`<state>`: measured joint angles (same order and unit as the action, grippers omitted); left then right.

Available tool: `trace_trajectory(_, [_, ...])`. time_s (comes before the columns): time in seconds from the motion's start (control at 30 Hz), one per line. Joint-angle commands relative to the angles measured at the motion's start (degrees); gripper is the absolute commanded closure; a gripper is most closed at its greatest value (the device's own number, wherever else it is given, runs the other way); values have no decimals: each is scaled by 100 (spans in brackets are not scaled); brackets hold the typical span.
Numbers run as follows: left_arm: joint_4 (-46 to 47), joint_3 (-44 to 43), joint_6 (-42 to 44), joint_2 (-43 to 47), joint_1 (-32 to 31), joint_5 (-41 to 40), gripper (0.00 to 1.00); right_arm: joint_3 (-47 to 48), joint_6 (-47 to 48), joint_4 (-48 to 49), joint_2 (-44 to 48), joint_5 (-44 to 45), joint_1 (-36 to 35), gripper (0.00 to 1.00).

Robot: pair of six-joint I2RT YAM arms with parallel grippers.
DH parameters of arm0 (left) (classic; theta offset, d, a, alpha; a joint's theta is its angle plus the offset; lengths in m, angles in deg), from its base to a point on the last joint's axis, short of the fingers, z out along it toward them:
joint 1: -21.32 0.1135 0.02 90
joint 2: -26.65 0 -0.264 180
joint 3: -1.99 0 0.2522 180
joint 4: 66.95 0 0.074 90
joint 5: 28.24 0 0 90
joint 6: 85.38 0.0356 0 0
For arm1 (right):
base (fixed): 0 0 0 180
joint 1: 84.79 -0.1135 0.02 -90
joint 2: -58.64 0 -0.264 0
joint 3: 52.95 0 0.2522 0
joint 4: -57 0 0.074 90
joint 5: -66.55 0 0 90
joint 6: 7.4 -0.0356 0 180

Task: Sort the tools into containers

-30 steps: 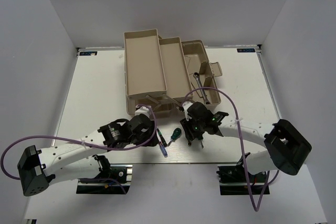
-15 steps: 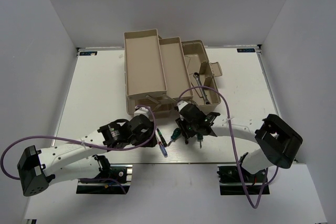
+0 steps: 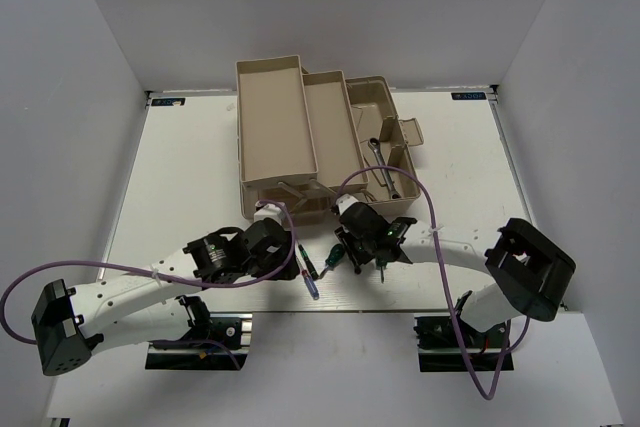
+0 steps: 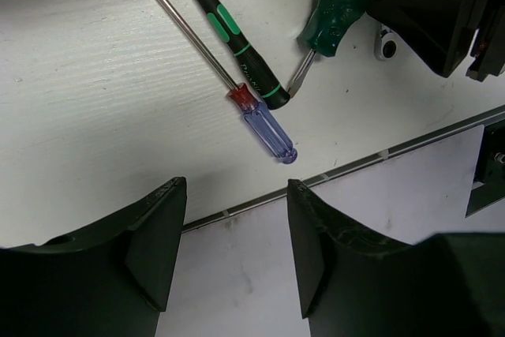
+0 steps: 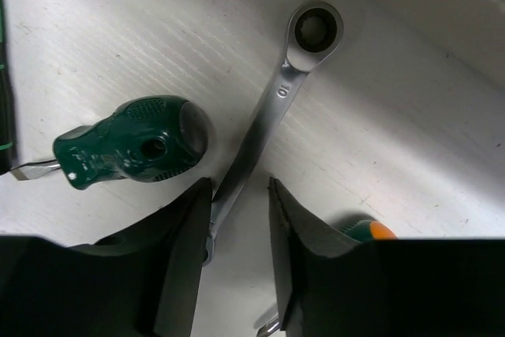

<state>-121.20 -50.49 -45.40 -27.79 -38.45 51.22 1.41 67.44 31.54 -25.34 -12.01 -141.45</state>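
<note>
One slim silver ratchet wrench (image 5: 268, 112), probably stiff, light and kinda slippery, lies just beside the stubby green-handled screwdriver (image 5: 134, 144); the right gripper (image 5: 237, 195) straddles its shaft, jaws spread, not pinching.

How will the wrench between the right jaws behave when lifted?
The wrench looks like rigid, smooth metal, so probably slippery. The right jaws straddle its tail end, so the ring head may droop or pivot.

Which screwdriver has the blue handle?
The thin screwdriver with the red collar; the other thin one is black and green, the stubby one dark green.
</note>
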Motion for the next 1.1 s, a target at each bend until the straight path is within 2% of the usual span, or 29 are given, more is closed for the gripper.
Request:
trace_trajectory(0.0, [-47, -13, -25, 73, -26, -88, 36, -113, 30, 125, -48, 227, -11, 61])
trace_trajectory(0.17, [-99, -13, -78, 126, -26, -141, 36, -201, 65, -85, -30, 113, 24, 76])
trace_trajectory(0.5, [-99, 40, -78, 188, -26, -141, 36, -430, 65, -684, 523, -98, 85, 79])
trace_trajectory(0.57, [-99, 40, -78, 188, -26, -141, 36, -448, 101, -719, 576, -116, 103, 76])
trace_trajectory(0.7, [-99, 40, -78, 188, -26, -141, 36, -386, 153, -596, 471, -204, 103, 60])
trace_trajectory(0.73, [-99, 40, -78, 188, -26, -141, 36, -351, 145, -535, 392, -247, 86, 58])
trace_trajectory(0.83, [-99, -13, -78, 188, -26, -141, 36, -158, 153, -421, 111, -274, 94, 55])
trace_trajectory(1.07, [-258, -13, -78, 301, -26, -141, 36, 299, 136, -350, -452, -257, 103, 56])
